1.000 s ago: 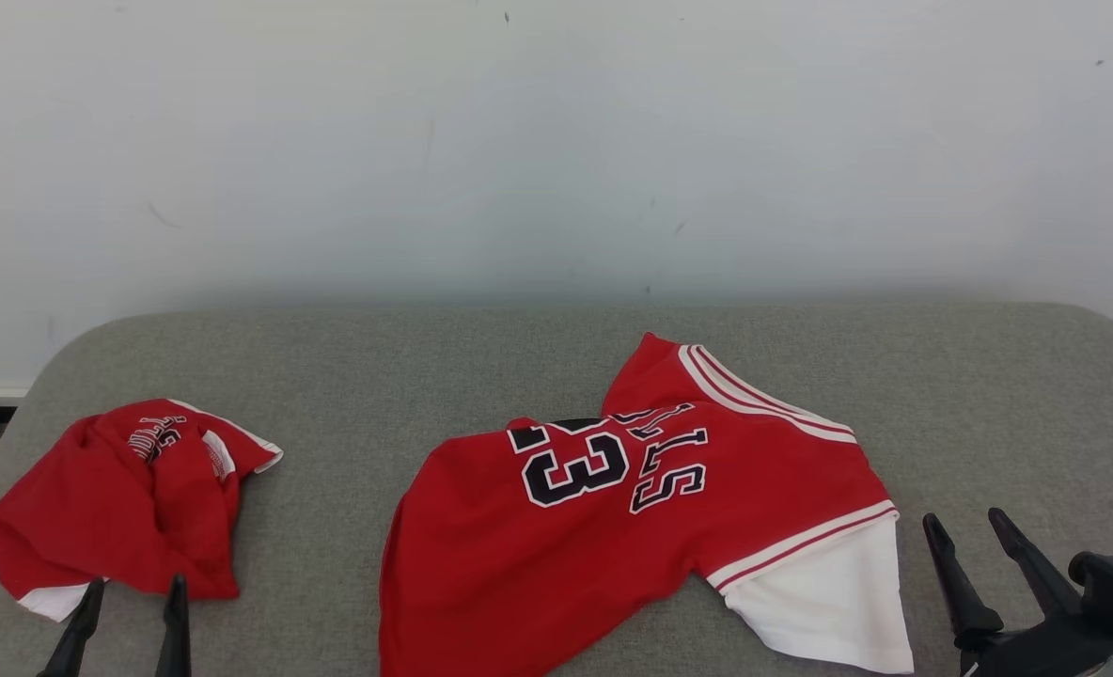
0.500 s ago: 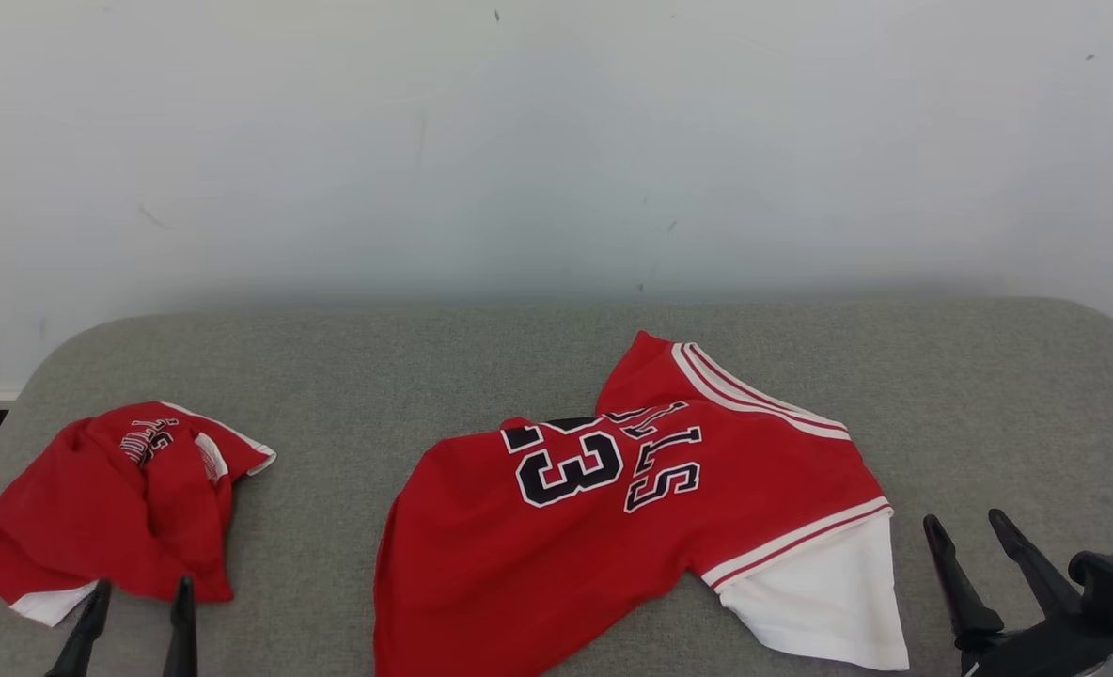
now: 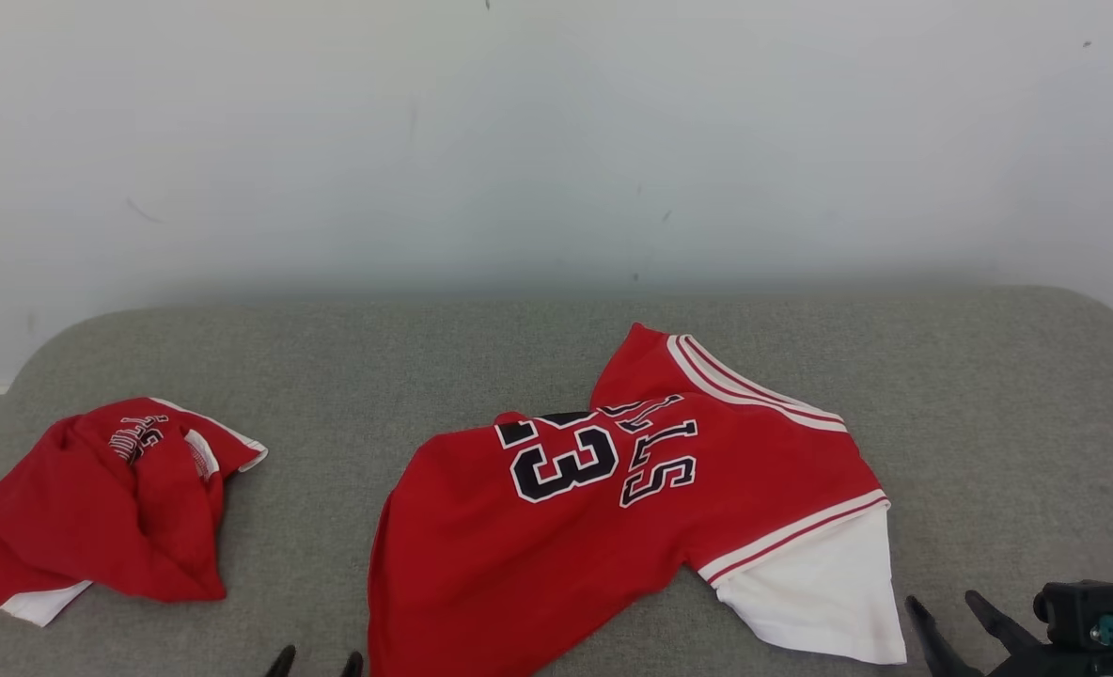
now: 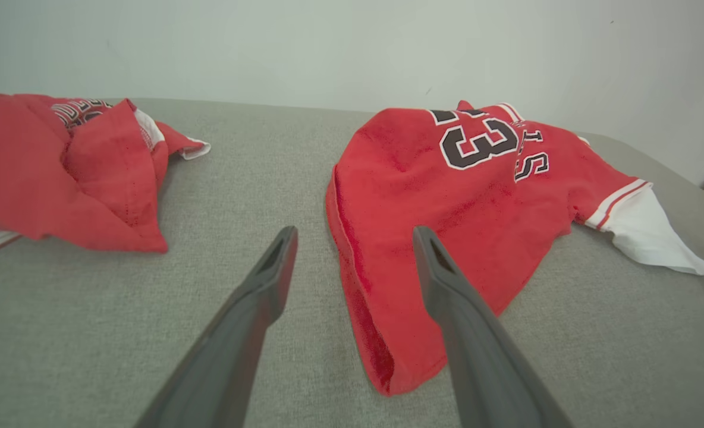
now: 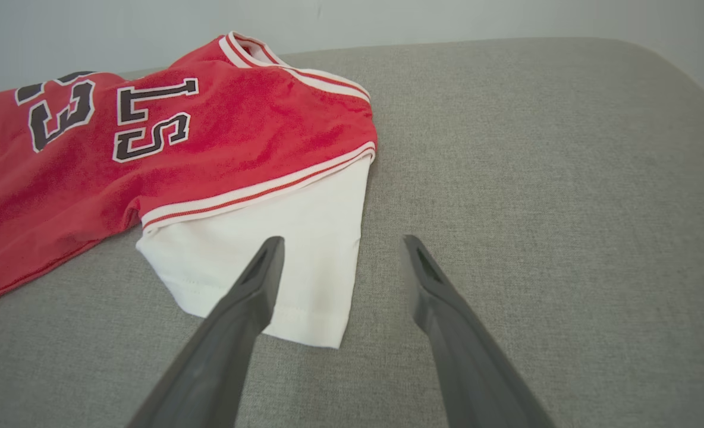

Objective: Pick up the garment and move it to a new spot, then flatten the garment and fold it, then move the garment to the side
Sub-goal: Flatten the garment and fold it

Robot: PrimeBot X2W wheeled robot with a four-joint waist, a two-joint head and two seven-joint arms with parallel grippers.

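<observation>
Far left: a red bundle (image 3: 105,508) with white trim is lying crumpled on the pad (image 3: 350,376). Its black print is being swallowed by folds and is unreadable. The left gripper (image 4: 352,238) is being held released, with nothing between its fingers. Its tips are being kept over bare pad, one finger just beside the left hem of the jersey (image 3: 613,527). The jersey is lying at centre, spread mostly flat and skewed. Large black white-edged digits are being read as "23", the first one partly folded under. Beside them are letters ending in "LS", with the start hidden. Striped trim and a white sleeve (image 5: 269,261) are showing at its right end. The right gripper (image 5: 340,244) is also being held released and empty, one finger by the sleeve's corner. The pad is grey woven fabric with rounded corners. A pale, lightly scuffed wall (image 3: 556,141) is standing behind.
</observation>
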